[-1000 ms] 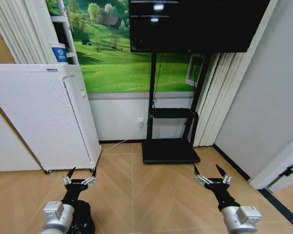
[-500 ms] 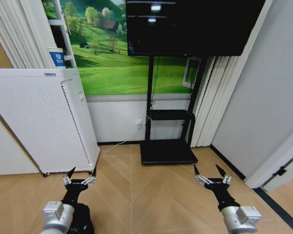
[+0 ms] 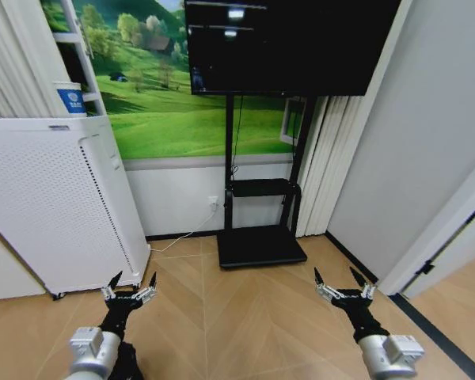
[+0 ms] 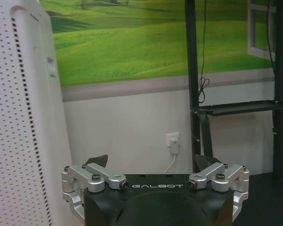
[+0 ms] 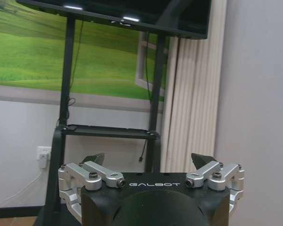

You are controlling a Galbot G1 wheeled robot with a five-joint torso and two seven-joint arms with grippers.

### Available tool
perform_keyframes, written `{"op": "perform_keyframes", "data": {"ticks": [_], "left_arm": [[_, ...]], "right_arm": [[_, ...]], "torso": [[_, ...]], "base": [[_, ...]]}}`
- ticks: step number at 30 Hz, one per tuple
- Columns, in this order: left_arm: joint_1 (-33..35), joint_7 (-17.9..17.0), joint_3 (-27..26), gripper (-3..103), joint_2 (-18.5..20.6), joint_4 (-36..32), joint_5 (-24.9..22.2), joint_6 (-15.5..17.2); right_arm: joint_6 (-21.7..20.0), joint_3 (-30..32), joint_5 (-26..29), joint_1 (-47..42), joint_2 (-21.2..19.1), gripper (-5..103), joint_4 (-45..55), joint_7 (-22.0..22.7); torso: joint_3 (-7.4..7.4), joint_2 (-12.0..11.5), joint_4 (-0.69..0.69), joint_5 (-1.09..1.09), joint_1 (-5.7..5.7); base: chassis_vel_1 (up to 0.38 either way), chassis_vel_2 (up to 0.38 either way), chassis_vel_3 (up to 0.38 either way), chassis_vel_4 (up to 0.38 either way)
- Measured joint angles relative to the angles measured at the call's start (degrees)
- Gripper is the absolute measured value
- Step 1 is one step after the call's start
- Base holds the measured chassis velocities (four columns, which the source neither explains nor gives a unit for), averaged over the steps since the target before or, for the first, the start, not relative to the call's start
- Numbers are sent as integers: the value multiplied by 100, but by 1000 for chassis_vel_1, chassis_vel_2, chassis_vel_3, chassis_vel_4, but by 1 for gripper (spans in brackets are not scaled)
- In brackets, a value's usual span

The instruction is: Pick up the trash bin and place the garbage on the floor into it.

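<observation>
A: What is seen around the black TV stand (image 3: 257,237)?

B: A herringbone wooden floor (image 3: 245,317) is spread before it, with a tall white perforated appliance (image 3: 55,206) set well to its left against the meadow mural (image 3: 174,111).

A: And the grippers?

B: The left gripper (image 3: 129,285) is held low in front of the appliance, the right gripper (image 3: 342,283) low to the stand's right; both are spread wide, nothing gripped.

A: The trash bin, the garbage?

B: Their places cannot be told from these views.

Head high; wrists low, facing TV stand (image 3: 257,229).
</observation>
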Motion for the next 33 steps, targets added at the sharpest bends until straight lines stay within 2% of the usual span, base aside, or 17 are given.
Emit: {"op": "perform_keyframes", "data": {"ticks": [7,17,33], "left_arm": [[0,2,0,100,0,0,0,0],[0,2,0,100,0,0,0,0],[0,0,-1,100,0,0,0,0]], "right_arm": [[0,1,0,-2,0,100,0,1],[0,1,0,0,0,100,0,0],[0,0,0,0,0,100,0,0]], "torso": [[79,122,-3,0,42],[210,343,-1,0,130],[439,724,0,0,280]], "base": [[-63,-78,-70,-70],[0,0,0,0],[54,48,54,50]]}}
